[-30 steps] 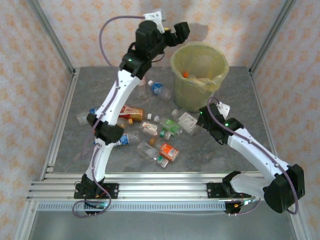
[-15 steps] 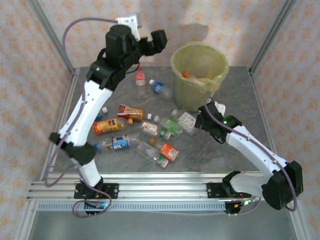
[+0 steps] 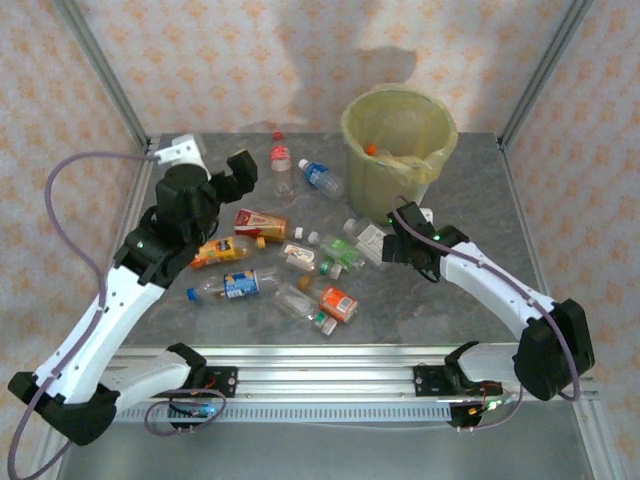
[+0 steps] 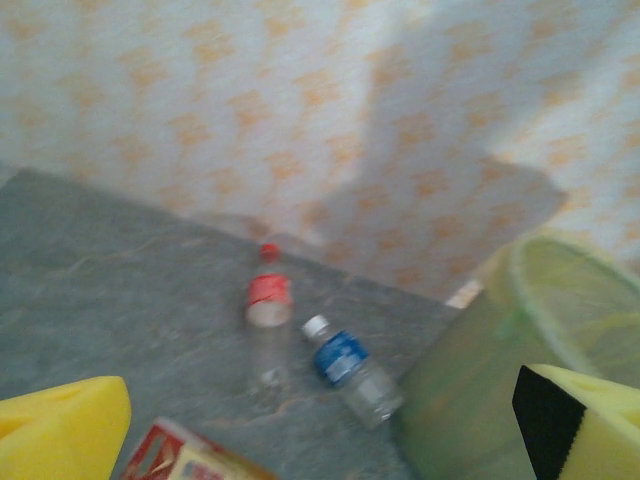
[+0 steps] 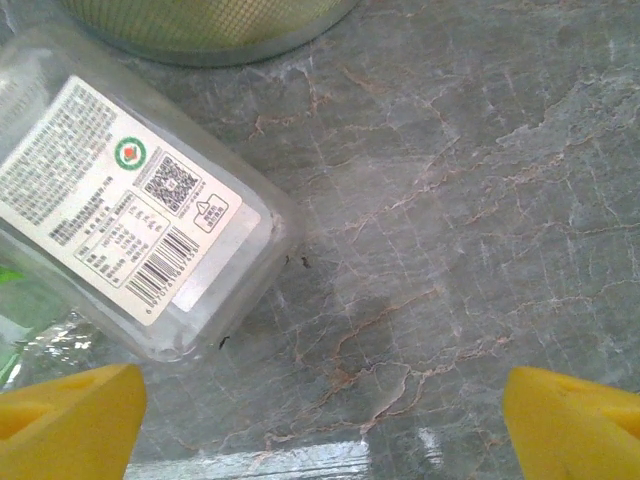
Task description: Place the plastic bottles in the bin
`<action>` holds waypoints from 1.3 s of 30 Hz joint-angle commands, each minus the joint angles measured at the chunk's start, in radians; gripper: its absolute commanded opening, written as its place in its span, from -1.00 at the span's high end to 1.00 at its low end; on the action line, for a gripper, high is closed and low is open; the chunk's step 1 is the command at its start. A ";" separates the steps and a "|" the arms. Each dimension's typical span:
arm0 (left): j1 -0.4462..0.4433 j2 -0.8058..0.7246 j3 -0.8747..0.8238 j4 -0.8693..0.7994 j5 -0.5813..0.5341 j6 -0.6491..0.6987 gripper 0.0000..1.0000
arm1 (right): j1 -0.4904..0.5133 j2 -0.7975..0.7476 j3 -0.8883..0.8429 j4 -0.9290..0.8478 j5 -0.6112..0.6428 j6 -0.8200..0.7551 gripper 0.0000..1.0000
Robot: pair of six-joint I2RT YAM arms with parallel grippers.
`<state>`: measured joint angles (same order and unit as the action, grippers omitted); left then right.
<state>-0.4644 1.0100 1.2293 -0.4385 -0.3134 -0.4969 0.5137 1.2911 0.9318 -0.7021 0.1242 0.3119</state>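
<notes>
Numbering about eleven, small clear plastic bottles (image 3: 232, 287) lie scattered on the grey stone-patterned desk (image 3: 400, 312) near one round yellow-green plastic bin (image 3: 385, 185), while the left fingers (image 4: 60, 430) gape wide, holding nothing, and the right fingers (image 5: 70, 415) stand wide apart, empty, a white-labelled bottle (image 5: 130, 210) just beside one, the bin just beyond.

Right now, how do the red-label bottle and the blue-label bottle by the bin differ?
The red-label bottle has a red cap; the blue-label bottle has a white one. The red one points its cap at the back wall; the blue one lies slanted, base nearer the bin. Both are clear and lie on the table.
</notes>
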 commanded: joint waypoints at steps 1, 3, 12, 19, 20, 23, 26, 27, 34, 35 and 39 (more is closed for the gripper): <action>0.012 -0.051 -0.092 -0.109 -0.157 -0.093 -1.00 | -0.006 0.040 0.037 0.014 -0.008 -0.064 -0.82; 0.012 -0.080 -0.141 -0.143 -0.173 -0.124 -1.00 | -0.007 0.063 0.047 0.016 -0.014 -0.085 -0.80; 0.012 -0.108 -0.369 -0.100 -0.010 -0.255 -1.00 | -0.006 0.165 0.085 0.045 -0.079 -0.157 -0.78; 0.010 -0.105 -0.436 -0.022 0.010 -0.292 -1.00 | -0.010 0.218 0.112 0.100 -0.062 -0.195 -0.98; 0.010 -0.105 -0.436 -0.022 0.008 -0.289 -1.00 | -0.013 0.222 0.116 0.107 -0.064 -0.197 -0.98; 0.011 -0.106 -0.432 -0.030 -0.005 -0.287 -1.00 | -0.015 0.248 0.123 0.138 -0.068 -0.226 -0.98; 0.011 -0.106 -0.430 -0.029 -0.007 -0.285 -1.00 | -0.017 0.287 0.137 0.157 -0.090 -0.273 -0.98; 0.011 -0.107 -0.429 -0.029 -0.007 -0.285 -1.00 | -0.018 0.299 0.142 0.160 -0.101 -0.289 -0.98; 0.011 -0.103 -0.426 -0.033 -0.011 -0.284 -1.00 | -0.047 0.333 0.172 0.183 -0.160 -0.385 -0.98; 0.010 -0.102 -0.426 -0.034 -0.012 -0.284 -1.00 | -0.052 0.337 0.175 0.183 -0.154 -0.389 -0.98; 0.011 -0.097 -0.426 -0.033 -0.010 -0.287 -1.00 | -0.082 0.349 0.180 0.187 -0.196 -0.406 -0.98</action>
<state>-0.4572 0.9123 0.7956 -0.4820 -0.2958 -0.7631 0.4492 1.6173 1.0836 -0.5228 -0.0402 -0.0563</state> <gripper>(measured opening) 0.999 0.990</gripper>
